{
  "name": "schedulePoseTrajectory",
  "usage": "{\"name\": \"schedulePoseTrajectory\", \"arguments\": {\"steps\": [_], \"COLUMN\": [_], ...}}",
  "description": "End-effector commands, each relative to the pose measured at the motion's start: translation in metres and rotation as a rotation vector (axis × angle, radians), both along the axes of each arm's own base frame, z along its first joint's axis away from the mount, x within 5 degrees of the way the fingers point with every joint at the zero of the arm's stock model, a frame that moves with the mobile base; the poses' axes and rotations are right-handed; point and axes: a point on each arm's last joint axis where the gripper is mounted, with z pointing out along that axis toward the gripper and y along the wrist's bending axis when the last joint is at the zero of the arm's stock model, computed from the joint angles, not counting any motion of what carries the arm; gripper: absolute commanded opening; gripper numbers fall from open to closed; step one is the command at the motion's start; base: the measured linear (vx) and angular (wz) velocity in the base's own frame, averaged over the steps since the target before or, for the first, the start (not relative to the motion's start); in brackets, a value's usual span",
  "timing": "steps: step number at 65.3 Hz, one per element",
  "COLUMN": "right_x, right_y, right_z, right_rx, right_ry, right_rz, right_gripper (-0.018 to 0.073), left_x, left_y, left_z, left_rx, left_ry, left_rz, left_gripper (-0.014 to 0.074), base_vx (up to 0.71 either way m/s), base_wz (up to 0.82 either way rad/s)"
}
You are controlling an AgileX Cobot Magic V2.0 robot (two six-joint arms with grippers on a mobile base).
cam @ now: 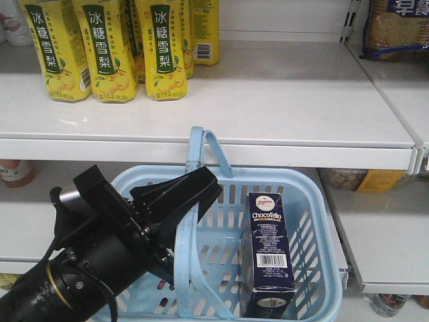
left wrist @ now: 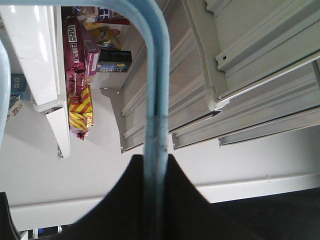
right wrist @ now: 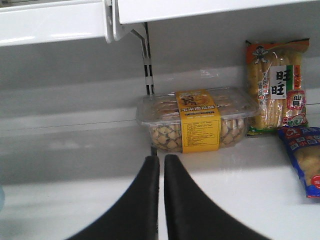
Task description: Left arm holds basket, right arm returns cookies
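1. Light-blue plastic basket point(cam: 310, 228) hung in front of a white shelf point(cam: 281, 94). Its left wall was largely covered by the left arm point(cam: 87, 255), which was itself cut off at the lower-left corner.
2. Left gripper point(cam: 201, 182) was clamped on the two handles point(cam: 196, 151), which were gathered together and upright. In the left wrist view the handles point(left wrist: 154, 90) ran between the black fingers point(left wrist: 117, 205); the contact itself was lost in shadow.
3. Cookies carton point(cam: 269, 245) stood upright inside the basket, in its right half, with the barcode side facing the camera. Its foot was dark and hard to make out.
4. Right gripper point(right wrist: 161, 159) appeared only in the right wrist view. Its fingers were drawn together with a thin slit between them, and nothing was held. It hovered over a shelf board point(right wrist: 65, 200) and pointed toward a clear tub point(right wrist: 197, 122) with a yellow label, whose print was unreadable.
5. Blue packet point(right wrist: 304, 160) was cropped by the right edge.
6. Biscuit bag point(cam: 395, 27) was cropped at the top right, and the tops of the yellow drink cartons point(cam: 107, 47) were cut off.
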Motion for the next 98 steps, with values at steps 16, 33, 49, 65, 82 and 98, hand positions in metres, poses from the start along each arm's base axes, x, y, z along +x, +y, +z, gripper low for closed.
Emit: {"name": "schedulePoseTrajectory", "arguments": {"steps": [16, 33, 49, 65, 82, 98], "right_x": [0.000, 0.000, 0.000, 0.000, 0.000, 0.000], "right_y": [0.000, 0.000, 0.000, 0.000, 0.000, 0.001], "right_z": [0.001, 0.001, 0.001, 0.001, 0.002, 0.013], "right_rx": [-0.020, -0.020, -0.020, -0.020, -0.014, 0.037], "right_ry": [-0.065, -0.064, -0.064, -0.064, -0.074, -0.197], "right_rz": [-0.002, -0.002, -0.002, -0.002, -0.002, 0.005], "right_gripper": [-0.0003, -0.0003, -0.0003, -0.0003, -0.0003, -0.0003], "left_x": [-0.002, -0.002, -0.002, -0.002, -0.002, -0.002], "left_y": [0.005, 0.005, 0.005, 0.005, 0.005, 0.005], "left_z": [0.028, 0.028, 0.028, 0.028, 0.028, 0.028], "left_rx": [-0.159, -0.159, -0.159, -0.159, -0.159, -0.159], "left_ry": [-0.116, -0.116, -0.116, -0.116, -0.116, -0.116], "left_rz": [0.016, 0.016, 0.016, 0.016, 0.016, 0.016], "left_gripper": [0.0000, 0.0000, 0.0000, 0.0000, 0.0000, 0.0000], "base_vx": [0.00, 0.00, 0.00, 0.00, 0.00, 0.00], "base_wz": [0.00, 0.00, 0.00, 0.00, 0.00, 0.00]}}
